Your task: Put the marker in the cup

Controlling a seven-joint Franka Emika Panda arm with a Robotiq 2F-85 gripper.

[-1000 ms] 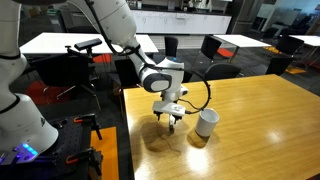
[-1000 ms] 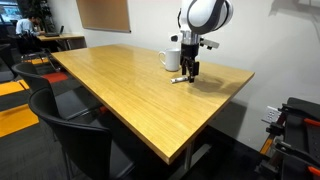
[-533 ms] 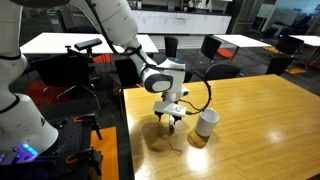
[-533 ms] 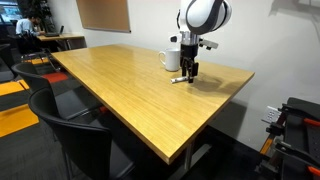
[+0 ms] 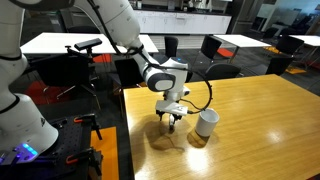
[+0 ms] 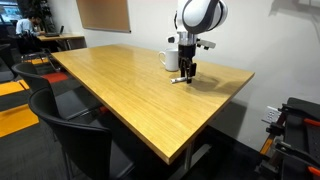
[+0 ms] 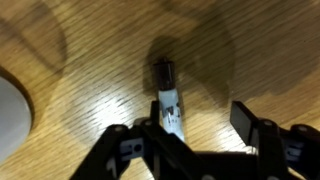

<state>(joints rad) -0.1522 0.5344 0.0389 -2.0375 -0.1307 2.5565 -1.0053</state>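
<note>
Since the marker point(image 7: 167, 100) lay flat on the worktop point(image 6: 130, 90) near the cup point(image 5: 206, 122), a good grasp probably needed the pincer point(image 7: 197, 125) re-centred, as the marker sat closer to one finger, then lowered straight and closed across the barrel. Pincer was spread wide, holding nothing; whether it touched the marker couldn't be told

in the wrist view the left edge cuts off the cup point(image 7: 8, 115). the marker point(image 7: 167, 98) is blurry, its near end hidden behind the fingers point(image 7: 243, 118). in an exterior view the marker point(image 6: 177, 79) is too tiny to see well.
</note>
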